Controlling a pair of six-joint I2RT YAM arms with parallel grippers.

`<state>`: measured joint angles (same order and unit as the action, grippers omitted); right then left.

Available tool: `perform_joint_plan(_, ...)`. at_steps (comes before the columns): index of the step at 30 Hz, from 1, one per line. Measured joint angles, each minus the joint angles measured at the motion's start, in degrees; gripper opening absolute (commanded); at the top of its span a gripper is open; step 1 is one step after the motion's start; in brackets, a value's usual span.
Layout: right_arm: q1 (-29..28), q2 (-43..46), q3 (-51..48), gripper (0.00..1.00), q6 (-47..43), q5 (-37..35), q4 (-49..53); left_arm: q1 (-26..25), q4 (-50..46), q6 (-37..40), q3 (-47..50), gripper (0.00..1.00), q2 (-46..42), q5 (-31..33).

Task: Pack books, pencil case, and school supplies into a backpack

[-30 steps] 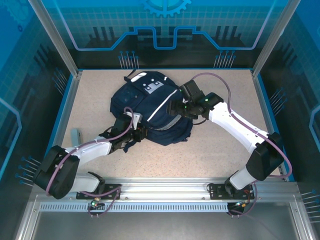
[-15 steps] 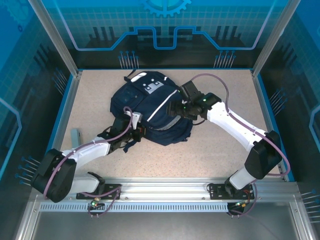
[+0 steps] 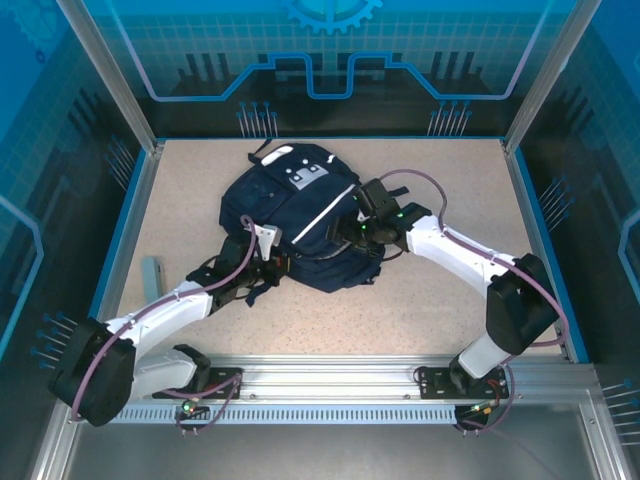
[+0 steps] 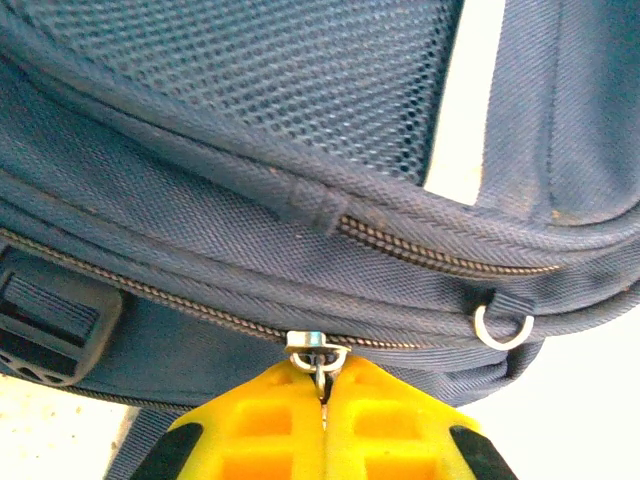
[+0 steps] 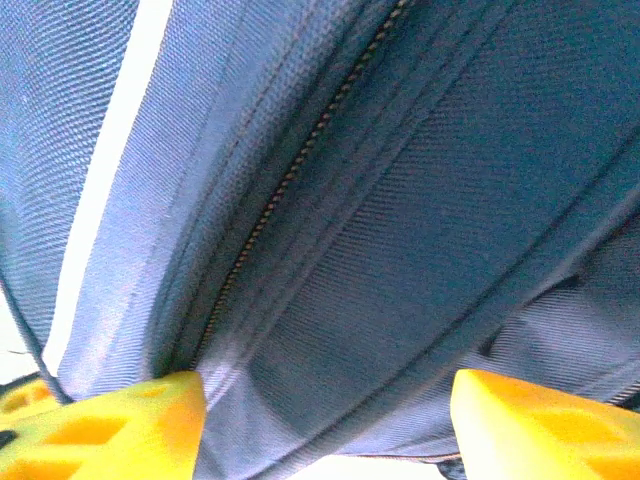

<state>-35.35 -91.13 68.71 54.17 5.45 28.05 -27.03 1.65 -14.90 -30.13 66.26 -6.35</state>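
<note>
The navy backpack [image 3: 300,215] lies flat in the middle of the table, white stripe across it and grey patch near its far end. My left gripper [image 3: 272,262] sits at its near left edge, yellow fingers [image 4: 255,430] shut on the metal zipper pull [image 4: 319,362] of a closed zip. My right gripper [image 3: 352,228] presses against the backpack's right side, its fingers [image 5: 120,425] wide open with navy fabric [image 5: 400,250] bulging between them. The pale grey-teal pencil case [image 3: 151,273] lies on the table at the left. The books are out of view.
The table [image 3: 450,180] is beige and speckled, framed by a blue rim and aluminium posts [image 3: 140,120]. A plastic buckle [image 4: 50,325] and a metal ring [image 4: 500,330] hang on the backpack's edge beside the zipper pull.
My right gripper has slid left and nearer, pushing further onto the backpack's side. My left arm has swung its elbow back and to the left, its gripper staying at the backpack's near edge.
</note>
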Motion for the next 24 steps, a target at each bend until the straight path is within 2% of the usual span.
perform_joint_plan(6,-0.5,-1.8,-0.9,0.47,2.4,2.9,-3.8,-2.2,-1.4,-0.2,0.0,0.0,-0.4,0.0)
perform_joint_plan(12,-1.7,-4.1,-0.9,0.45,4.3,3.2,-5.2,-5.4,-2.4,-0.2,0.0,0.0,-0.9,0.1)
perform_joint_plan(18,-1.8,-5.7,-0.7,0.47,4.8,3.0,-5.4,-8.4,-2.2,-0.7,0.0,0.01,-1.1,0.1)
perform_joint_plan(19,-1.8,-5.7,-0.6,0.48,4.8,2.9,-5.4,-8.8,-2.2,-1.1,0.0,0.06,-1.0,0.0)
perform_joint_plan(21,-1.8,-5.6,-0.3,0.52,4.6,2.1,-4.9,-9.3,-1.8,-1.9,-0.1,0.24,-0.9,0.1)
perform_joint_plan(24,-2.1,-5.0,-0.2,0.61,4.0,-0.6,-3.8,-9.7,-1.8,-3.7,-0.8,0.45,-0.9,-0.5)
